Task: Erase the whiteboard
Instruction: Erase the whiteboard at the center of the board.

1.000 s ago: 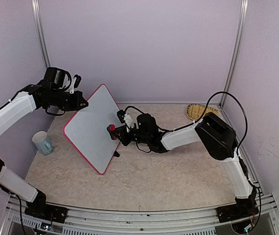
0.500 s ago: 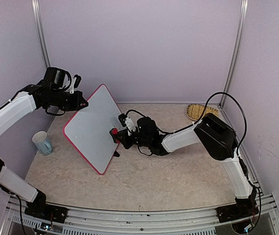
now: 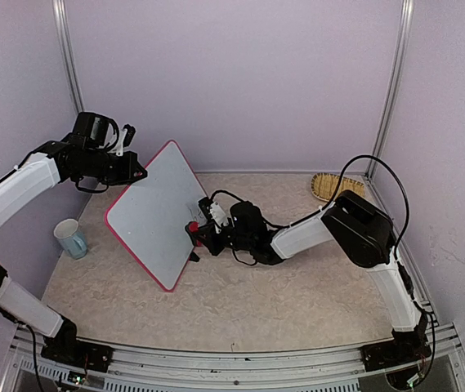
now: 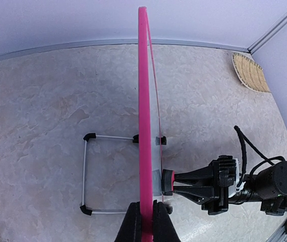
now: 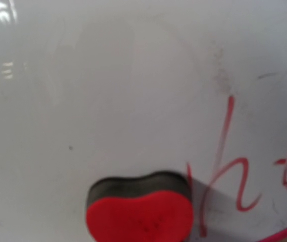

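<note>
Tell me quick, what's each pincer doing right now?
Left pincer: shut on the whiteboard, at its pink frame.
Right pincer: shut on the red eraser, pressed against the whiteboard.

The black left claw (image 3: 137, 174) is held raised, fingers clamped shut; the black right claw (image 3: 194, 229) is extended low and leftward, likewise closed.
</note>
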Robot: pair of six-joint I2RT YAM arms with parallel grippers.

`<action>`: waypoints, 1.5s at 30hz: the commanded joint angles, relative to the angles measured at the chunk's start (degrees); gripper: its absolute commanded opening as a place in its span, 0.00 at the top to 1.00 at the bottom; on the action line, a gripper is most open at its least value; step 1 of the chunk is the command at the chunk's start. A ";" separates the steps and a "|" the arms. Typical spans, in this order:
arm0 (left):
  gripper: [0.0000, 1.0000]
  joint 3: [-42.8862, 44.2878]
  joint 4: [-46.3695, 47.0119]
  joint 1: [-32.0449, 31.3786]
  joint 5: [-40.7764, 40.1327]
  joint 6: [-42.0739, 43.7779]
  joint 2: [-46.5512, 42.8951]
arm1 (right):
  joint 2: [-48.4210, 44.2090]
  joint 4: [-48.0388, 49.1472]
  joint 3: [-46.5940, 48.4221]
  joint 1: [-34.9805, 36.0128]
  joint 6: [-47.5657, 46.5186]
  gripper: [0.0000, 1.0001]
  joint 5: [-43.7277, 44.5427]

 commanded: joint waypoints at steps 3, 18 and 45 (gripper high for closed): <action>1.00 -0.71 0.99 0.20 -0.55 2.08 0.23 | -1.55 -2.89 3.12 2.26 -1.38 0.96 -5.68; 1.00 -0.94 1.00 0.20 -0.07 2.26 0.72 | -0.27 -6.67 11.67 2.22 -2.85 0.96 -6.21; 1.00 -0.23 0.72 0.37 0.12 2.38 0.93 | 4.44 -6.13 3.97 -1.32 -0.13 0.97 -6.54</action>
